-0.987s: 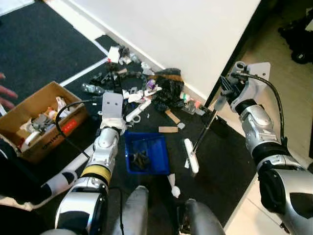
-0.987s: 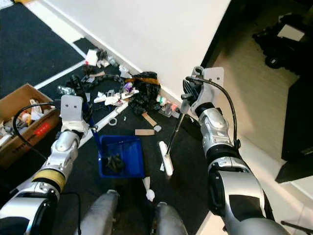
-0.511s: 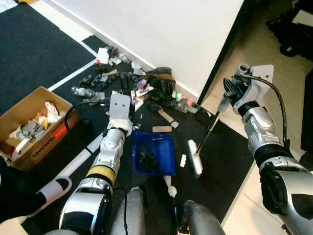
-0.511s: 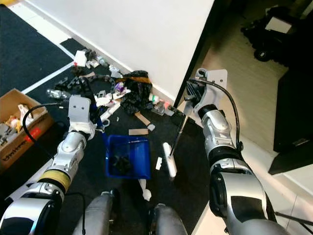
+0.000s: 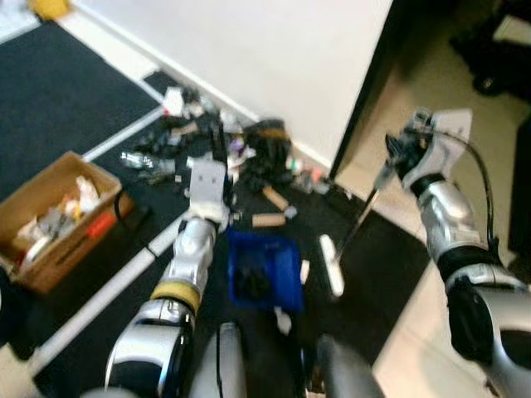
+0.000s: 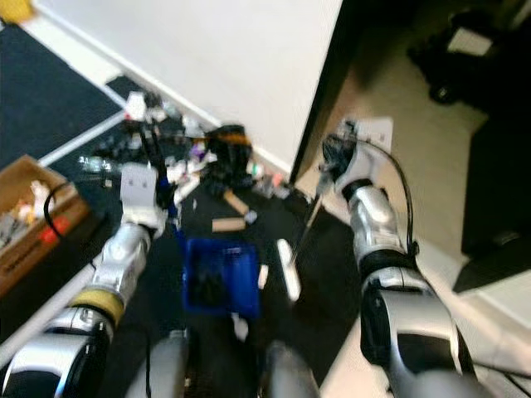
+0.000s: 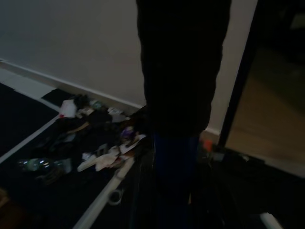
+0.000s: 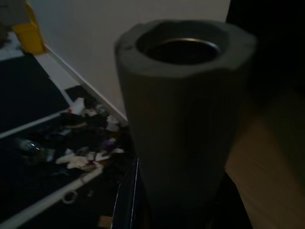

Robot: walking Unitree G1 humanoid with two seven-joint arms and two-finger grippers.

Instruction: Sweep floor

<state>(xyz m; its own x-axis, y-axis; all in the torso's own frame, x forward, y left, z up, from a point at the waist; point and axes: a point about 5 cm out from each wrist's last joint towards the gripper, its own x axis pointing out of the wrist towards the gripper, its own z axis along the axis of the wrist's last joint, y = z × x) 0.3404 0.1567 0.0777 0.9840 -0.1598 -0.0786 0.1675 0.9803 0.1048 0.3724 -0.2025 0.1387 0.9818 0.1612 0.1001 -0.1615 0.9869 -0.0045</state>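
The right tool [image 5: 397, 159] is clamped on the broom [image 5: 355, 228], its white head [image 5: 332, 267] on the black floor mat [image 5: 390, 265] beside the blue dustpan [image 5: 265, 267], whose handle the left tool [image 5: 217, 217] pinches, litter [image 5: 249, 149] heaped along the wall [image 5: 274, 50].

Both eye views soft with motion blur; litter pile [image 5: 241, 149] along wall smeared, edges of blue dustpan [image 5: 264, 269] fuzzy. White wall [image 5: 274, 58] bright, evenly lit, no hard glare. Doorway area at upper right dim, detail lost in shade. Black mat [image 5: 50, 99] swallows shadow. Robot's silver arms carry soft highlights. Both wrist views very dark, underexposed. Left wrist: black out-of-focus shape up close, wall behind pale grey. Right wrist: grey broom handle end [image 8: 183, 119] close to lens, blurred; floor clutter barely readable.
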